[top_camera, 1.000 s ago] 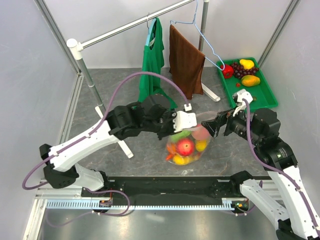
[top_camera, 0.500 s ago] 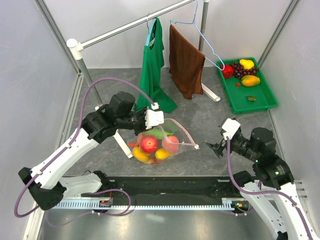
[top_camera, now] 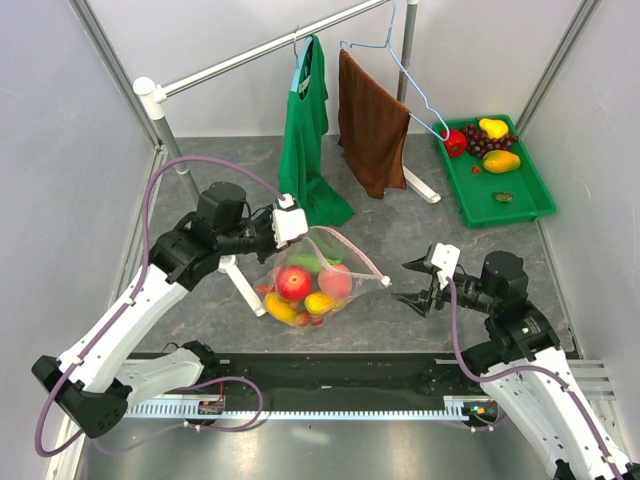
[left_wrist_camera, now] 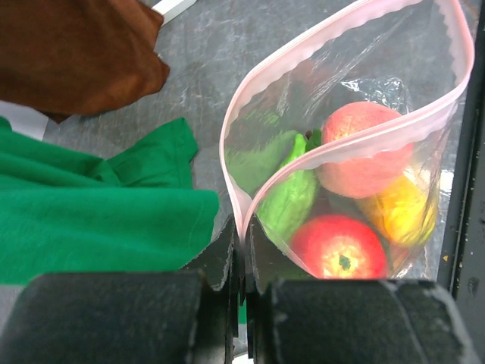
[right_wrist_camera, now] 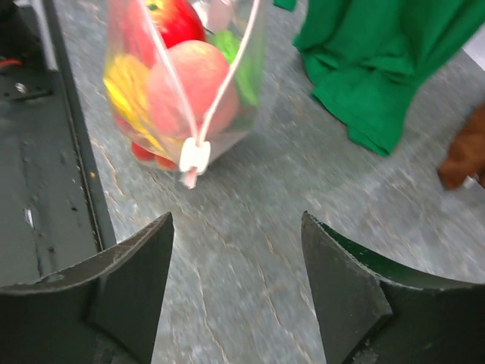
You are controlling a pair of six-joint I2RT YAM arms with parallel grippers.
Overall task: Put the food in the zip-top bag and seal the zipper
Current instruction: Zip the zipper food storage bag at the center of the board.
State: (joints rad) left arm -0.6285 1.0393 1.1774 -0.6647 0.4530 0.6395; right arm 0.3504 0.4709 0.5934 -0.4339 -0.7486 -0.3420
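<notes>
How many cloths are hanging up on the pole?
2: the green cloth hangs on the left of the rail, and the brown towel hangs just to its right.

The setting is a robotics test cell. A grey tabletop (top_camera: pixel 400 225) is enclosed by plain white panels (top_camera: pixel 50 150) on metal posts (top_camera: pixel 106 58). A left arm (top_camera: pixel 130 310) and a right arm (top_camera: pixel 530 350) are mounted by a slotted rail (top_camera: pixel 300 408) along the near edge. A garment rail (top_camera: pixel 250 55) crosses the far edge. A green tray (top_camera: pixel 480 192) of toy food (top_camera: pixel 490 140) occupies the far right corner.
</notes>
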